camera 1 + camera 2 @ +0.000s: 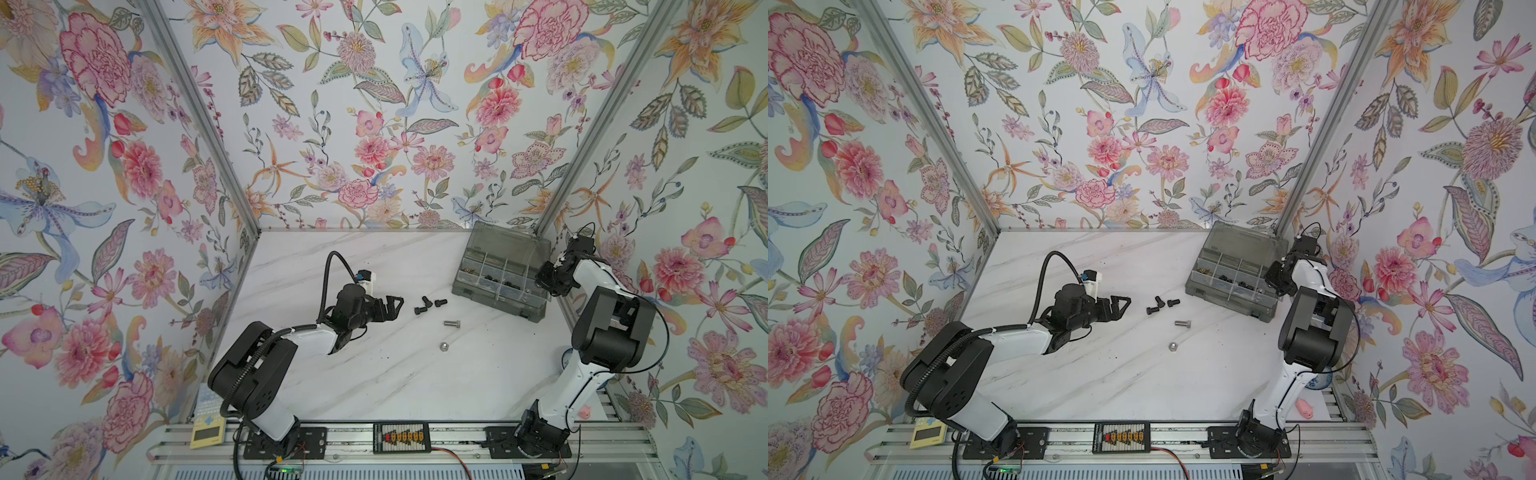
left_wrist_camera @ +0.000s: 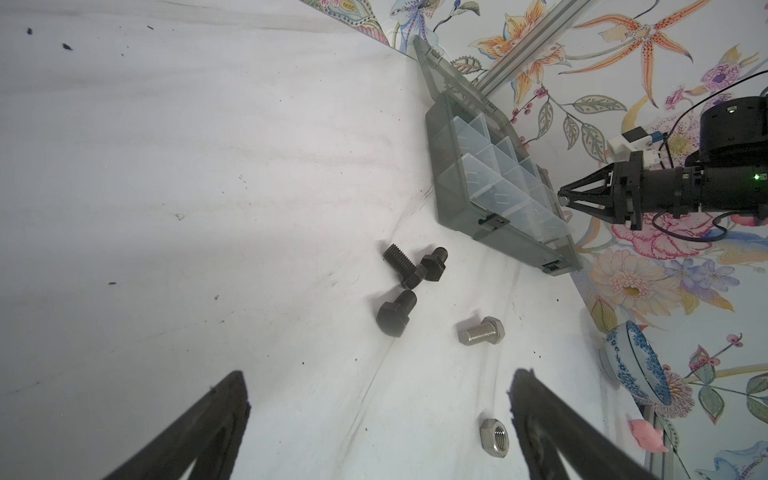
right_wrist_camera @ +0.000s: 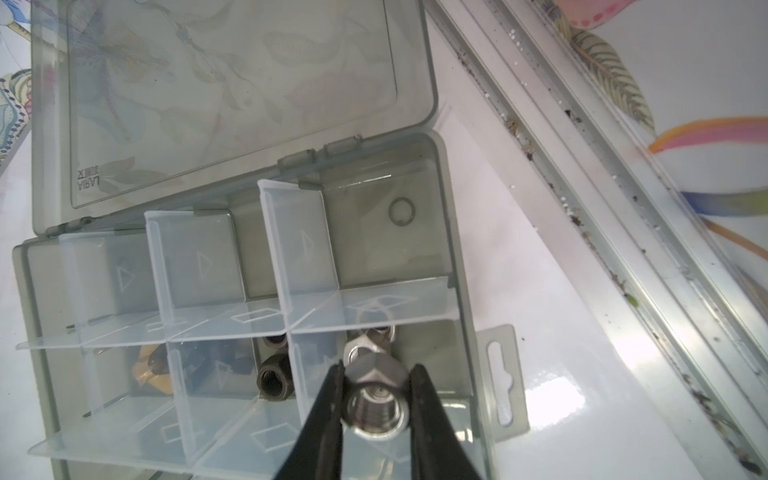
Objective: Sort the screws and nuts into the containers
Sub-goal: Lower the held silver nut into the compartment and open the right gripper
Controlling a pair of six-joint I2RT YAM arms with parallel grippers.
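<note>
The right pincer (image 3: 376, 409) is squeezed onto a shiny silver nut (image 3: 376, 405) and holds it over an end compartment of the grey box (image 1: 500, 307), where more silver nuts lie. The box sits open at the back right of the table (image 1: 374, 382). The left pincer (image 2: 378, 409) is wide open and holds nothing. In front of it lie three black screws (image 1: 430, 305), a silver screw (image 1: 450, 323) and one more silver nut (image 1: 444, 346).
</note>
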